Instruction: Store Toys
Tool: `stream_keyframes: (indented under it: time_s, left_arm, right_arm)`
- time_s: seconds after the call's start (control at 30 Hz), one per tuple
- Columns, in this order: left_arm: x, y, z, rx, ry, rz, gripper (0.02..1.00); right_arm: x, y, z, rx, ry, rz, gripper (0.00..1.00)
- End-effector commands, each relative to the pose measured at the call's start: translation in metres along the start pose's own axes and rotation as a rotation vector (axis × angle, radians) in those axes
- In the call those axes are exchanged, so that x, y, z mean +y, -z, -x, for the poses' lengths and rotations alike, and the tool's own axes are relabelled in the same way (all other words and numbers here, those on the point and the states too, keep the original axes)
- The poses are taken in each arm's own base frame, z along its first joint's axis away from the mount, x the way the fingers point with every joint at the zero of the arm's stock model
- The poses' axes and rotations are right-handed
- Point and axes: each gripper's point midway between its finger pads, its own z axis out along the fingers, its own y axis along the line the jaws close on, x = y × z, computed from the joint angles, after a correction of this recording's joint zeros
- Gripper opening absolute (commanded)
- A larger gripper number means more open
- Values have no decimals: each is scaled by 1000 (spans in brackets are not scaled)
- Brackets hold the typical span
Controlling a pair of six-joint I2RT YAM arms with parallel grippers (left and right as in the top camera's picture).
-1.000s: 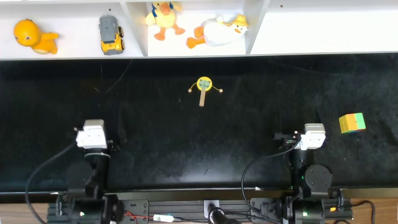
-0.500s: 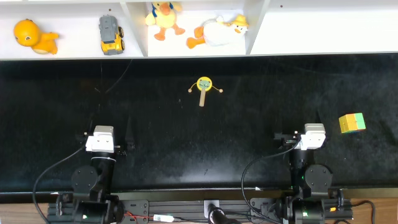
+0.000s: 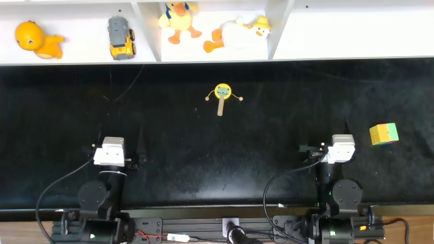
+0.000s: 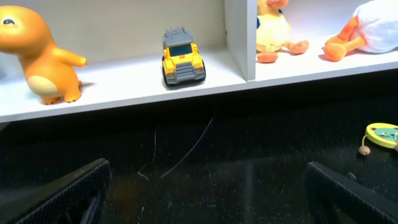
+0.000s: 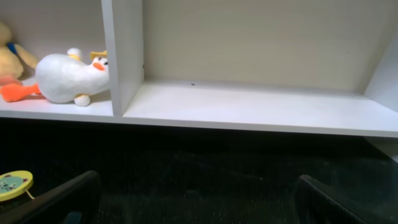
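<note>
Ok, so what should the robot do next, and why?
Probably swing the right gripper out toward the cube. The cube sits on the table close beside that arm, not yet on the shelf, and the gripper is open, ready to grab. The drum lies farther off, in the middle.

Black speckled work surface (image 3: 203, 156), matte, bearing faint pale scratches (image 4: 189, 148); wooden edge strip (image 3: 27, 229) at the near corner.
</note>
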Motion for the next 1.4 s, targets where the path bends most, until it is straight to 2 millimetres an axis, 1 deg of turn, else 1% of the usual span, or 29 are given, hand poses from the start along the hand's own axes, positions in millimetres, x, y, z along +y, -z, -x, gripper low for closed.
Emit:
stream_keyframes:
  time_s: [0.03,0.1,0.13,0.23,0.33,0.4,0.5,0.63,0.73,0.87,1.0,1.13,1.23,1.3,1.4]
  left_arm:
    - [-3,1,1,-10,25,-16,996]
    - [-3,1,2,-11,25,-16,996]
    - [-3,1,2,-11,25,-16,996]
    - [-3,1,1,-10,25,-16,998]
    - [-3,1,2,-11,25,-16,996]
    - [-3,1,1,-10,25,-16,996]
    - [-3,1,1,-10,25,-16,998]
    - [-3,1,2,-11,25,-16,996]
    - [-3,1,2,-11,25,-16,996]
    - [-3,1,2,-11,25,-16,998]
    - [-3,1,2,-11,25,-16,998]
    - [-3,1,1,-10,25,-16,996]
    - [-3,1,2,-11,25,-16,998]
    - [-3,1,2,-11,25,-16,998]
    - [-3,1,2,-11,25,-16,998]
  right_arm:
    - [-3,0,-4,3,1,-17,996]
    - [-18,0,-4,23,27,-99,996]
    - [-20,0,-3,35,28,-111,996]
    - [-15,-6,-1,114,33,-86,996]
    - [-2,-15,4,250,30,-24,996]
    - [14,-20,9,363,-17,28,993]
    - [39,-20,8,590,-99,82,996]
    - [72,-16,-12,905,-220,64,996]
    - [104,-21,-22,1041,-241,64,996]
    - [150,-32,-30,1097,-203,75,996]
    - [188,-36,-49,1136,-174,19,996]
    - [215,-37,-72,1176,-129,-12,993]
    - [228,-40,-88,1197,-103,-40,998]
    - [237,-47,-95,1206,-107,-58,998]
    - [250,-61,-101,1200,-103,-71,996]
